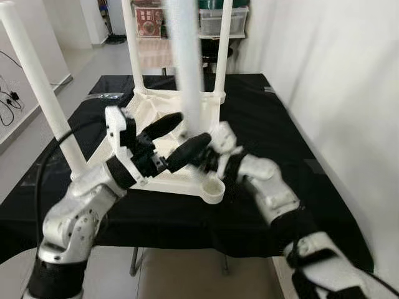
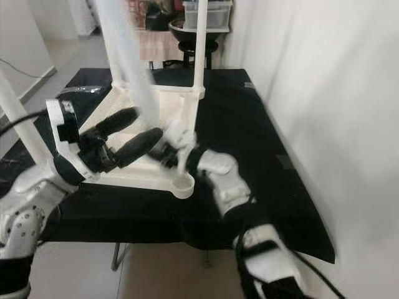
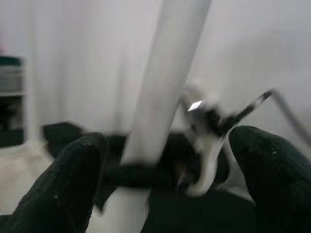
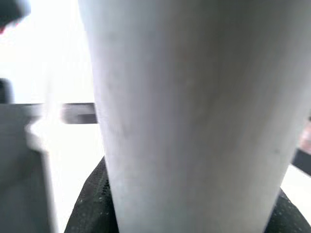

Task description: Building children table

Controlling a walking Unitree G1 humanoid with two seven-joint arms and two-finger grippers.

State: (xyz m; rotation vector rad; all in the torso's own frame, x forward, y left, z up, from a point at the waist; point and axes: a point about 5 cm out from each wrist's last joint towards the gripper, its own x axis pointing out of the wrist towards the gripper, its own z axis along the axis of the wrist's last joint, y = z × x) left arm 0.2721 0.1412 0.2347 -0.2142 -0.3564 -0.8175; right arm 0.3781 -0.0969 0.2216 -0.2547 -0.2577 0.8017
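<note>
Black-draped tabletop point(image 1: 262, 118); right end effector point(image 1: 209, 149) gripping stiff, light, slippery leg point(image 1: 187, 62) near base, left end effector point(image 1: 177, 138) spread alongside.

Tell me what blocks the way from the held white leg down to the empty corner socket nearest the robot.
Nothing visible does. The right tool holds the white leg upright above the upturned tabletop. The empty socket sits open at the near corner. The left tool, open, is beside the leg, not over the socket.

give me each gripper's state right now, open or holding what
left gripper: jaws open, beside the white table leg, not gripping it.
right gripper: shut on the white table leg.
</note>
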